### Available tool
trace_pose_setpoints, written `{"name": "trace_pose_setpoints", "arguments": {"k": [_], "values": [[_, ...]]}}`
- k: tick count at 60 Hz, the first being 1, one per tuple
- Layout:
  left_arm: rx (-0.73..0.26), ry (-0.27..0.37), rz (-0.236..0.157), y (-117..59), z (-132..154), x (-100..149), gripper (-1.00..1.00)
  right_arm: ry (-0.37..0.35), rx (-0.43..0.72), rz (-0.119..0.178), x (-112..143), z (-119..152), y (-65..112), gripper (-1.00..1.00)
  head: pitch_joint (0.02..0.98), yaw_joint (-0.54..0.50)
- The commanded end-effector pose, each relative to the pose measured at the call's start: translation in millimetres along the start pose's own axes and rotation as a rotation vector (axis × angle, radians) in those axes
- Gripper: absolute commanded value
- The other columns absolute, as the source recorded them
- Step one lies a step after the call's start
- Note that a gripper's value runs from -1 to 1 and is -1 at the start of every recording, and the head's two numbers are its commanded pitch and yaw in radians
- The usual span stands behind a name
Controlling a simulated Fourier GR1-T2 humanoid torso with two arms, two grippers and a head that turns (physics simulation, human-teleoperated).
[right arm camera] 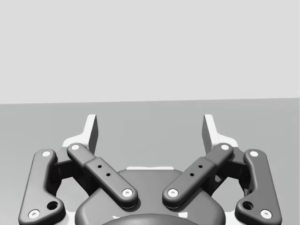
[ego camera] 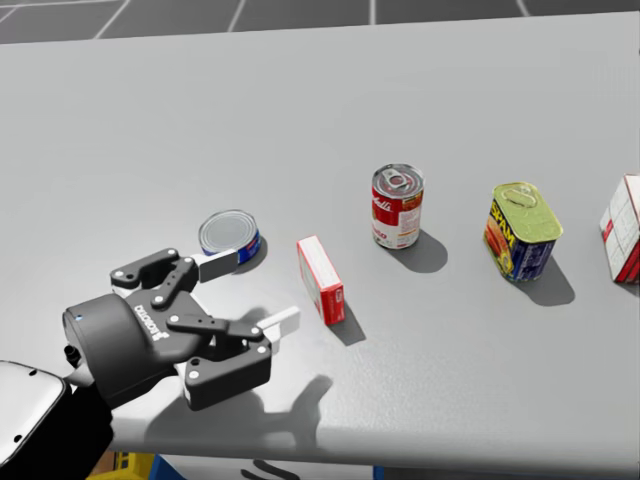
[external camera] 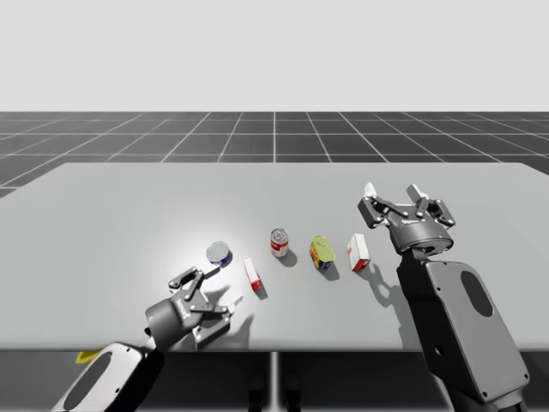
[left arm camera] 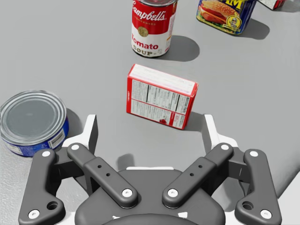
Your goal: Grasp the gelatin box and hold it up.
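Just ahead of my left gripper point(left arm camera: 150, 127), its fingers spread wide and holding nothing, the gelatin box point(left arm camera: 161, 96) stands on a long edge, touching neither finger; bare table point(left arm camera: 70, 56) lies between; a low blue can point(left arm camera: 32, 121) sits just beside one finger; beyond the box stand a red-and-white can point(left arm camera: 152, 28), then a yellow oblong tin point(left arm camera: 225, 14); a larger red-and-white box point(external camera: 358, 252) lies further right; my right gripper point(external camera: 392, 192) hangs above the table beyond it, wide open, empty.
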State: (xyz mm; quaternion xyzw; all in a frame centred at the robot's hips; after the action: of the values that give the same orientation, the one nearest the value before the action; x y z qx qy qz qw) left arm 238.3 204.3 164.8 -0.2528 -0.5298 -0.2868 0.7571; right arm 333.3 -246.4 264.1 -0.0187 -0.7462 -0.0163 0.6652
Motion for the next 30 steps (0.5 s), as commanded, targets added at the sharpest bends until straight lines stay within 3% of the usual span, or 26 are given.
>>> {"name": "trace_pose_setpoints", "arguments": {"k": [1, 13, 30], "values": [[-0.032, 0.018, 0.002, -2.8, -20.4, -0.4, -1.00, -0.001, 0.000, -0.002, 0.6, 0.1, 0.0, -1.00, 0.844, 0.11], [-0.037, 0.038, -0.014, -1.0, -39.5, 3.5, -1.00, -0.002, -0.002, -0.003, 1.1, -0.3, -0.7, -1.00, 0.847, 0.10], [-0.039, 0.051, -0.006, 2.5, -61.8, 5.8, -1.00, -0.002, -0.003, -0.007, 1.4, -0.9, -2.0, -1.00, 0.850, 0.09]]}}
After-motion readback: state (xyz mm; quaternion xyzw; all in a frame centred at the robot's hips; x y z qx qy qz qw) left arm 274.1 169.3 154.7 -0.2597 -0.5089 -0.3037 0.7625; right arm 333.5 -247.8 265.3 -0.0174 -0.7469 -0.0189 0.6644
